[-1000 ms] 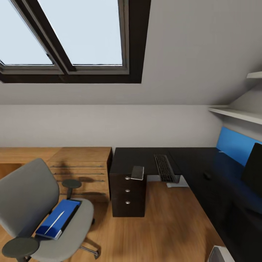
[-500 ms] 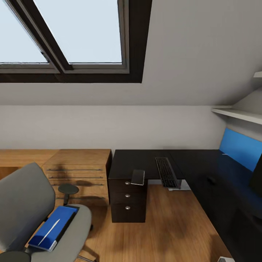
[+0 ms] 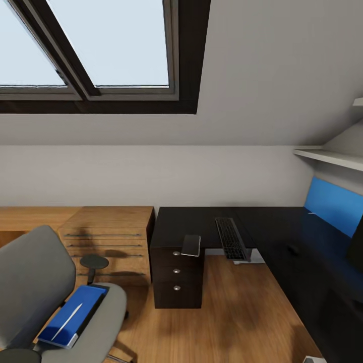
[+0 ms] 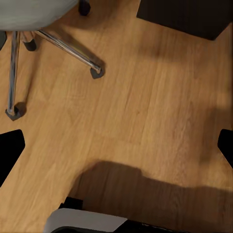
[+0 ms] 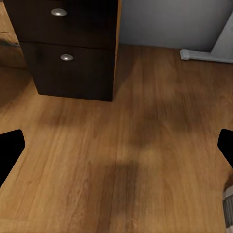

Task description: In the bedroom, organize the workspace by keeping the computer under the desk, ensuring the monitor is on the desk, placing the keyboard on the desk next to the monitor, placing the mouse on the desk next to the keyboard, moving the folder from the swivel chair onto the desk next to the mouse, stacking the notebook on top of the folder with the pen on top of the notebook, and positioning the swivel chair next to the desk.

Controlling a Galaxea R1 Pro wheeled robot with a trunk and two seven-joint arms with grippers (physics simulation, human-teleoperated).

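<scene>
The grey swivel chair (image 3: 35, 282) stands at lower left, away from the desk. On its seat lies the blue folder (image 3: 70, 315) with a thin white pen (image 3: 66, 314) on top. The notebook cannot be told apart. The black desk (image 3: 201, 222) carries the keyboard (image 3: 229, 238), which overhangs its inner edge, the small mouse (image 3: 293, 248) and the monitor (image 3: 356, 247) at the right border. The left gripper (image 4: 116, 145) is open above the floor near the chair's chrome base (image 4: 68, 48). The right gripper (image 5: 116, 150) is open above the floor by the desk drawers (image 5: 68, 43).
A low light-wood cabinet (image 3: 111, 237) stands left of the desk drawers (image 3: 176, 275). A dark grey flat object (image 3: 190, 245) hangs over the drawer-unit corner. A blue wall panel (image 3: 330, 204) and shelves (image 3: 327, 157) are at right. Wooden floor (image 3: 237, 317) lies open between chair and desk.
The whole head view shifted a little a second ago, so the camera moved; since half a second ago it is nearly still. No object has moved.
</scene>
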